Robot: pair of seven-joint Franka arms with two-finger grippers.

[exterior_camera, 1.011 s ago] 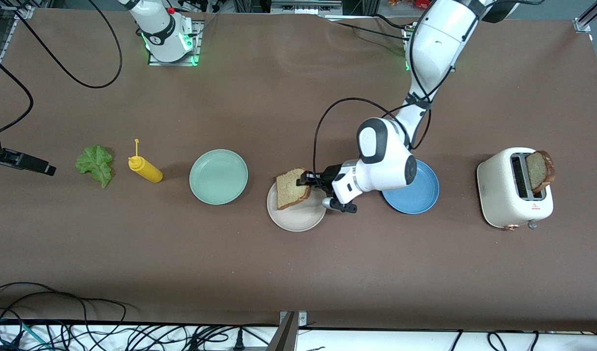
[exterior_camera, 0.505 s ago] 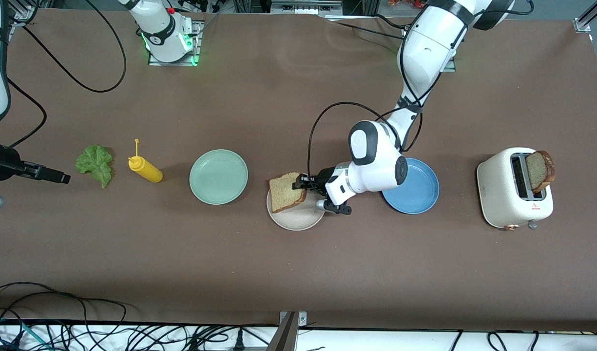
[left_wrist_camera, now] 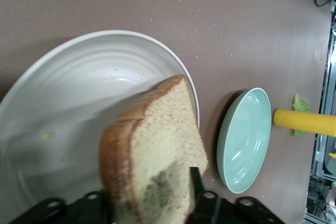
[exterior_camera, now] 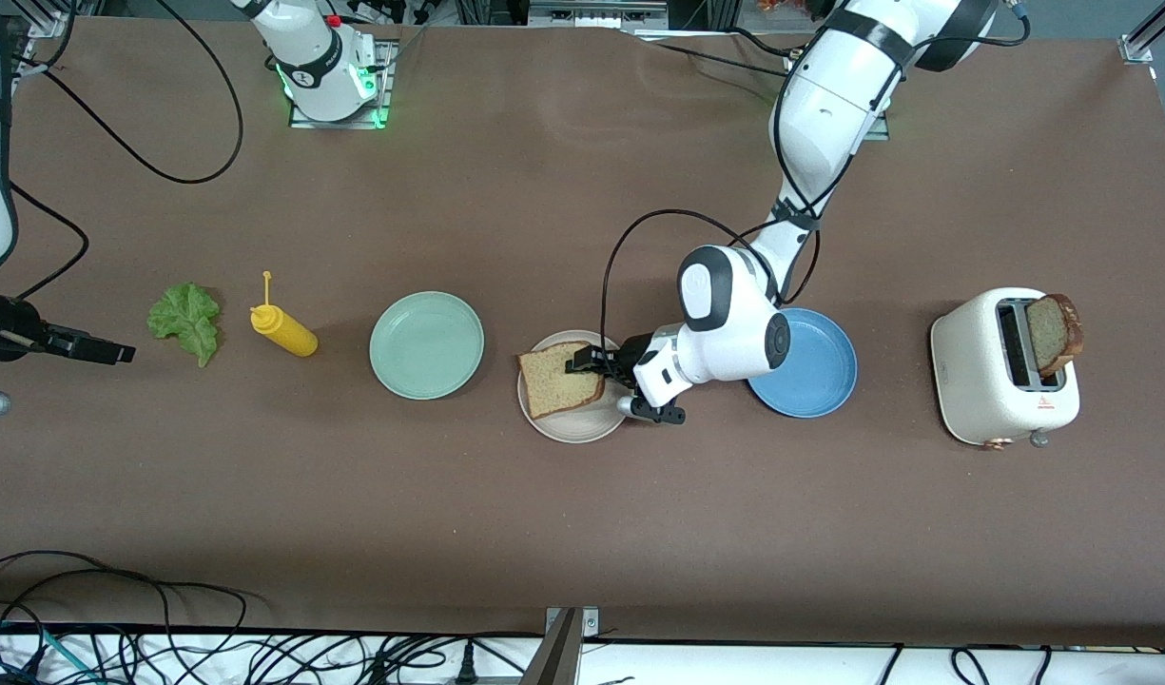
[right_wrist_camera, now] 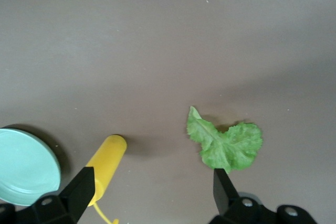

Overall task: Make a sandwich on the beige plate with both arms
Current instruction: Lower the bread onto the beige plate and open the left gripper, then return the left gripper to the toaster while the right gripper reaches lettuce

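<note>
My left gripper point(exterior_camera: 592, 364) is opening around a tan bread slice point(exterior_camera: 553, 380), tilted, low over the beige plate point(exterior_camera: 582, 425). The left wrist view shows the slice point(left_wrist_camera: 157, 150) between the jaws of the left gripper point(left_wrist_camera: 149, 203), above the plate point(left_wrist_camera: 79, 93). I cannot tell whether the slice touches the plate. My right gripper point(exterior_camera: 102, 351) is open and empty, just past the green lettuce leaf point(exterior_camera: 187, 319) at the right arm's end of the table. In the right wrist view the leaf point(right_wrist_camera: 227, 144) lies ahead of one jaw of the right gripper point(right_wrist_camera: 152, 188). A second bread slice point(exterior_camera: 1053, 333) stands in the toaster point(exterior_camera: 981, 376).
A yellow squeeze bottle point(exterior_camera: 282, 329) lies between the lettuce and a mint-green plate point(exterior_camera: 426, 344). A blue plate point(exterior_camera: 815, 381) sits partly under the left arm's wrist. The white toaster stands at the left arm's end. Cables run along the table's near edge.
My left gripper has carried the bread slice down over the beige plate. My right gripper has come in closer to the lettuce.
</note>
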